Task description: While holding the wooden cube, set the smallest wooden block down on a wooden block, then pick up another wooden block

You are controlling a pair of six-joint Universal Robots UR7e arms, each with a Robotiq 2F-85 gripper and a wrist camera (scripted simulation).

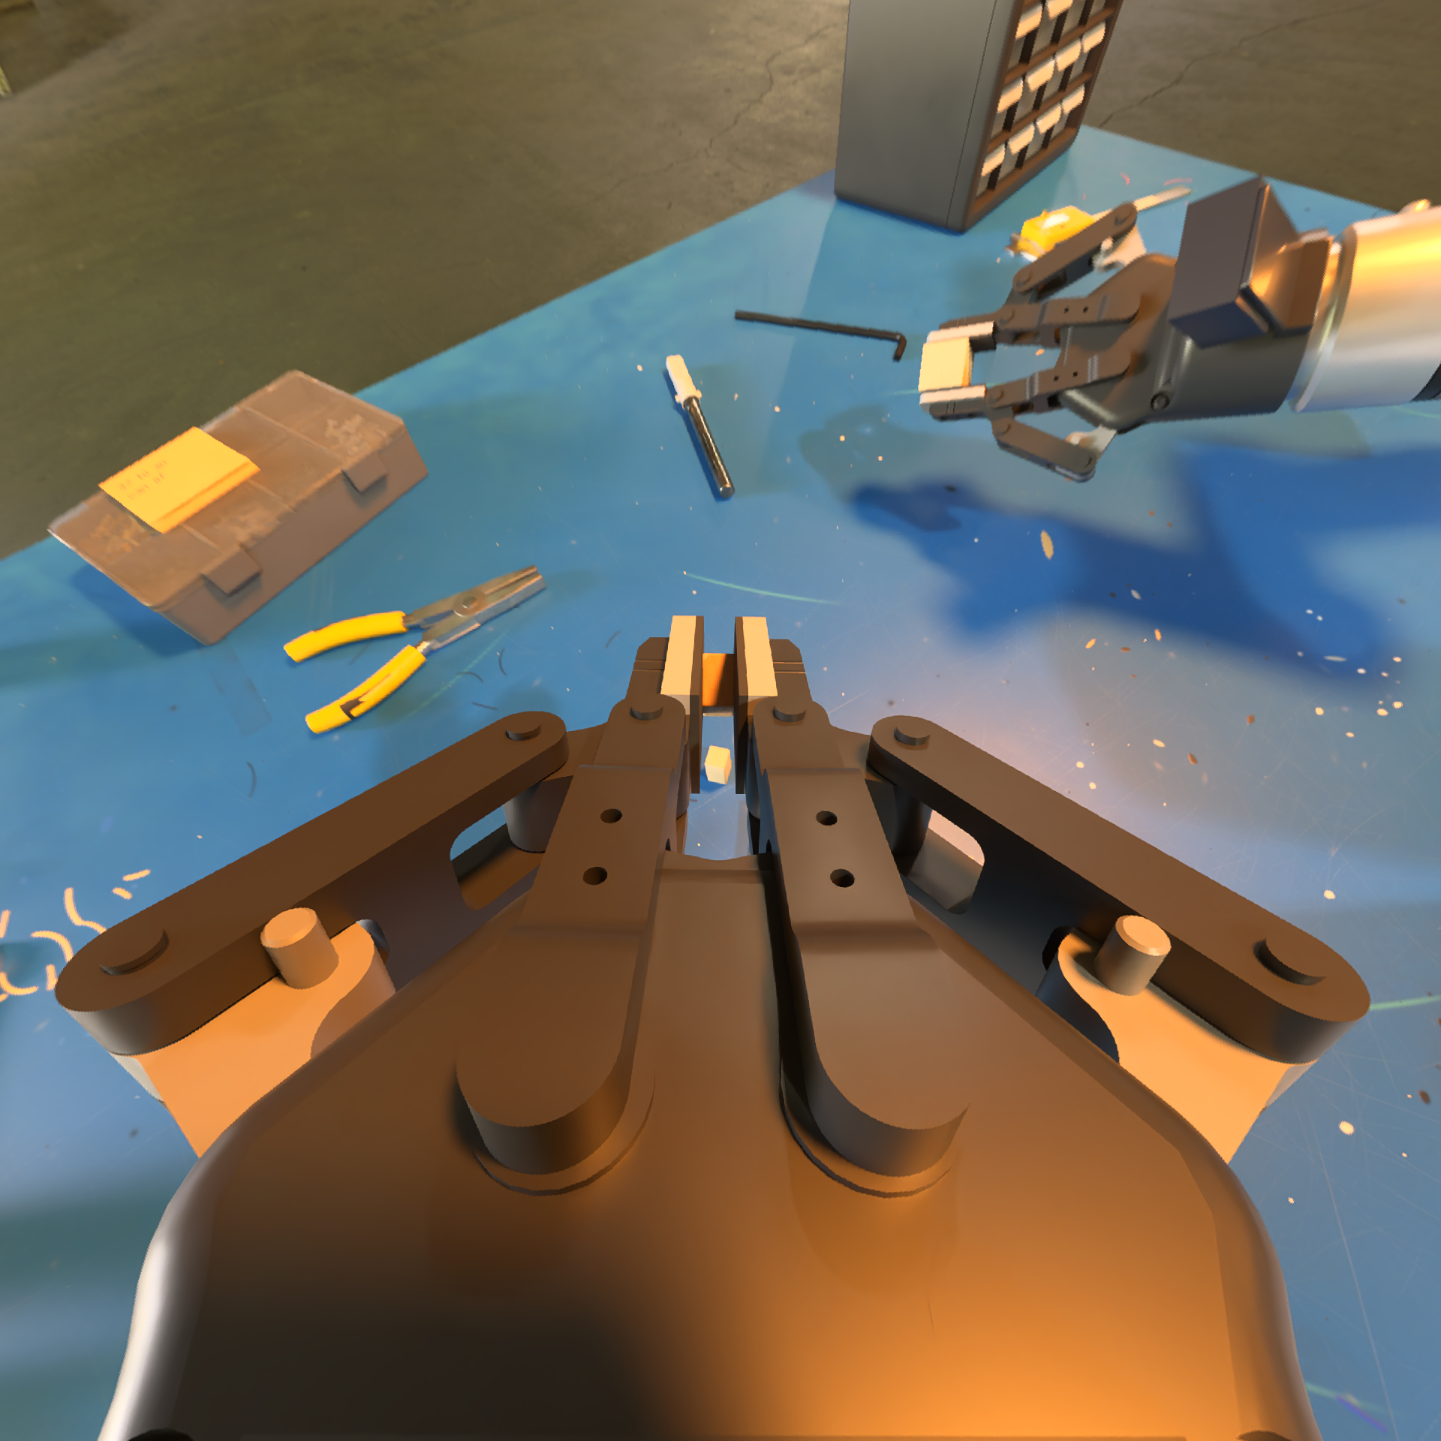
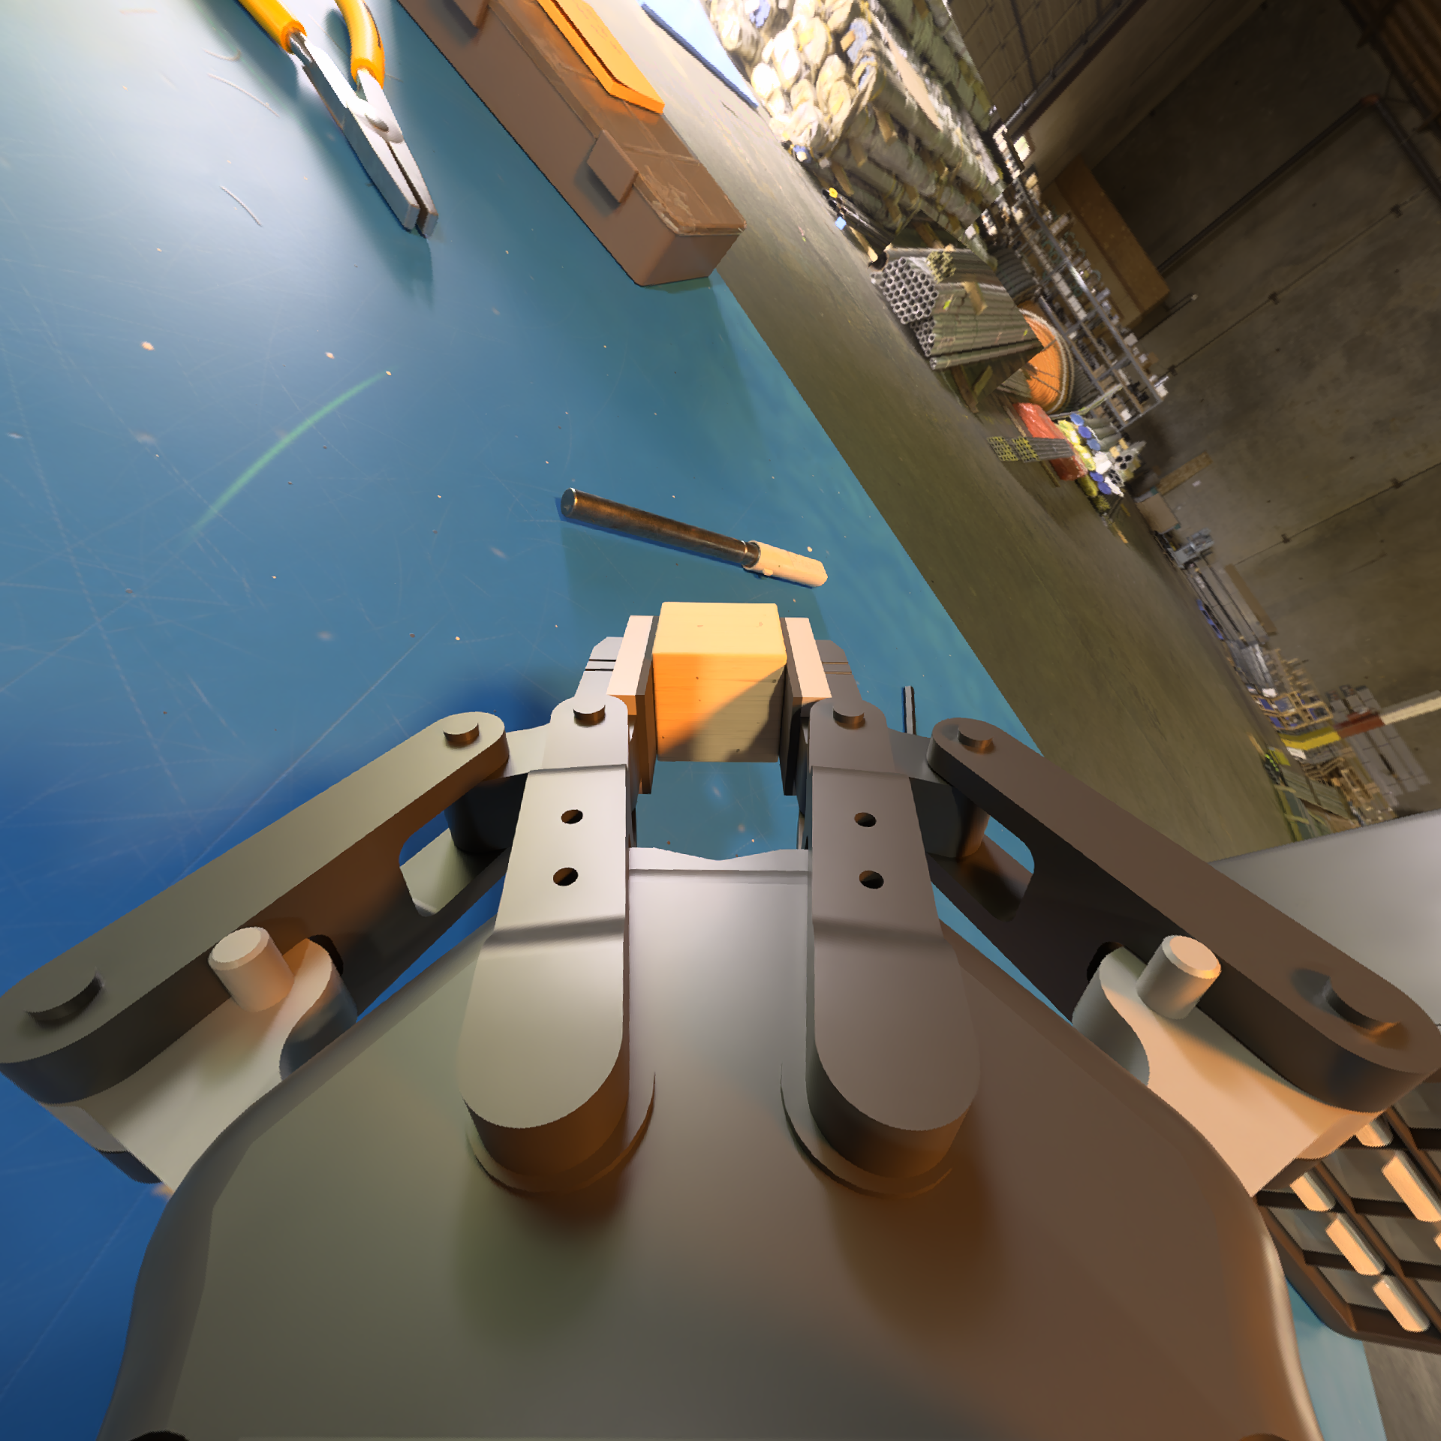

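Observation:
My left gripper (image 1: 719, 651) is shut on a small orange-lit wooden block (image 1: 716, 680) and holds it above the blue table (image 1: 546, 780). A tiny pale wooden cube (image 1: 717, 764) lies on the table below, seen through the gap between the fingers. My right gripper (image 2: 717, 647) is shut on a larger wooden cube (image 2: 717, 678) and holds it off the table. In the left wrist view the right gripper (image 1: 947, 366) hangs at the far right with that cube (image 1: 943, 365) between its pads.
A grey case (image 1: 249, 499) with a yellow note lies at the left, with yellow-handled pliers (image 1: 390, 647) beside it. A metal punch (image 1: 702, 429) and a black hex key (image 1: 826, 327) lie mid-table. A grey drawer cabinet (image 1: 920, 109) stands at the back, a yellow-handled tool (image 1: 1045, 230) near it.

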